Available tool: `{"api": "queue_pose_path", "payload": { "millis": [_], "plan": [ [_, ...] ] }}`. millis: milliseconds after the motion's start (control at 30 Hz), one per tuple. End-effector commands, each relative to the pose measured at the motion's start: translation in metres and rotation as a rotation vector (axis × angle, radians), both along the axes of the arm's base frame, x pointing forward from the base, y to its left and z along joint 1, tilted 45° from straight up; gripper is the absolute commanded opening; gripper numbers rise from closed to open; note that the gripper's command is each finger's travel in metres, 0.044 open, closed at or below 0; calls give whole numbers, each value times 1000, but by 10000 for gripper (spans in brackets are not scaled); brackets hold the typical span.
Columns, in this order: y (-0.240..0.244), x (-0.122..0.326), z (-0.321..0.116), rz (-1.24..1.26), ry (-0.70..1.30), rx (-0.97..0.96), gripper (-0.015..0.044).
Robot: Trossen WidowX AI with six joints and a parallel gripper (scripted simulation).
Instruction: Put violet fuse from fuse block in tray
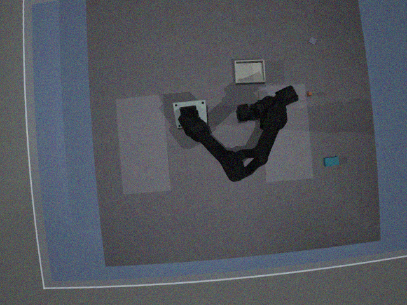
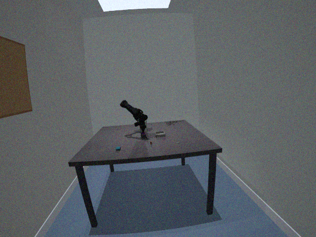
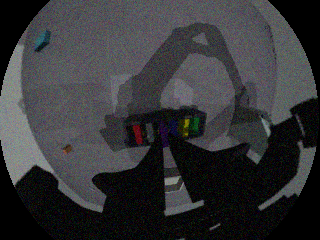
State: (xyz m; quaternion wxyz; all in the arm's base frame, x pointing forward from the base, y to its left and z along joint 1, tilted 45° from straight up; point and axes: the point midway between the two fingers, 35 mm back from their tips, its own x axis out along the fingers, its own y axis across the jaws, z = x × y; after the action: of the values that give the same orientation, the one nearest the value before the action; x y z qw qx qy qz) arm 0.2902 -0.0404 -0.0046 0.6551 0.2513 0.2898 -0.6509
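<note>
Over the long black fuse block on the dark tabletop, the black parallel-jaw end effector points down, clamped on the small violet fuse, seemingly so it can be drawn straight up clear of its red, yellow and green neighbours. That fuse sits pinched between the fingertips, still in the row. The white rectangular tray waits well apart.

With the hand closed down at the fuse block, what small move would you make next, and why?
Probably a short, straight lift. The hand is shut on the violet fuse, which sits level with the other fuses in the fuse block. Rising vertically should free it without brushing its neighbours, before moving to the tray.
</note>
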Motion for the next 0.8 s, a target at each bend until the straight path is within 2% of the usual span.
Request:
{"api": "queue_pose_path", "payload": {
  "millis": [0, 767],
  "plan": [
    [2, 0, 1, -4, -1, 6, 0],
    [10, 0, 9, -3, -1, 4, 0]
  ]
}}
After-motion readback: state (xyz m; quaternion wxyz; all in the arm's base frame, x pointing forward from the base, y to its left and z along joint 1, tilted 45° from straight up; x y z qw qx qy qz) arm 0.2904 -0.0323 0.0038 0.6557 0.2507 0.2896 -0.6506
